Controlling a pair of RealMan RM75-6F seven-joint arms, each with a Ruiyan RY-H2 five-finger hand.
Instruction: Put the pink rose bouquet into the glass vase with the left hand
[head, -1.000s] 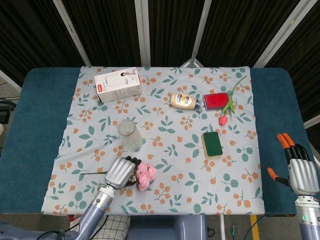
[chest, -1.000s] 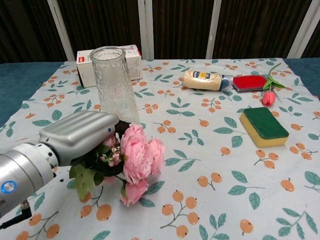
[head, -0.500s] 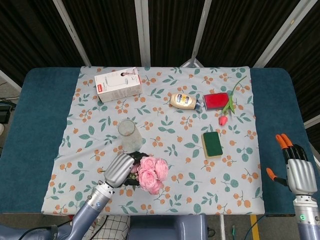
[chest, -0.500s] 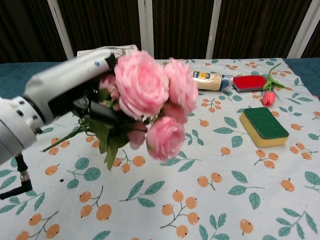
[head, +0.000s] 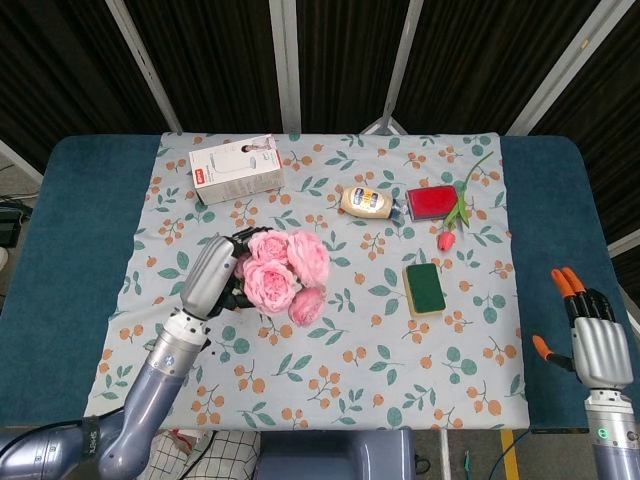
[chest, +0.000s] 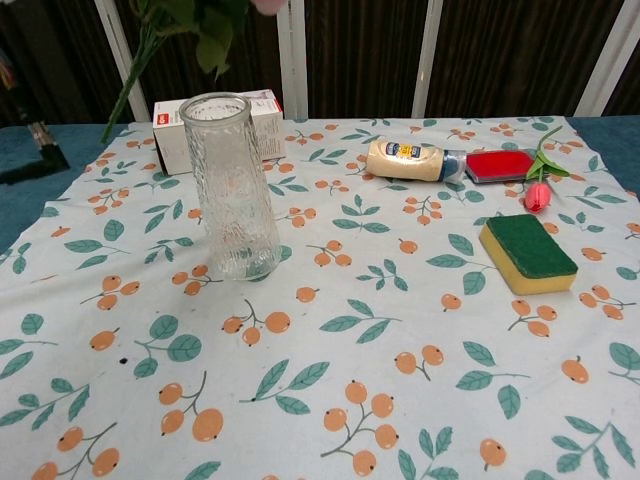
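My left hand grips the pink rose bouquet by its stems and holds it high above the table. In the head view the blooms cover the glass vase. The chest view shows the clear ribbed glass vase standing upright and empty on the floral cloth, with only the bouquet's green stem and leaves hanging at the top left edge above it. My right hand hovers at the table's right edge, fingers apart, holding nothing.
A white carton lies behind the vase. A mayonnaise bottle, a red box and a red tulip lie at the back right, with a green sponge in front of them.
My left hand has lifted the bouquet off the cloth and carried it up and toward the vase. In the chest view it has risen almost out of frame. The right hand stayed put.
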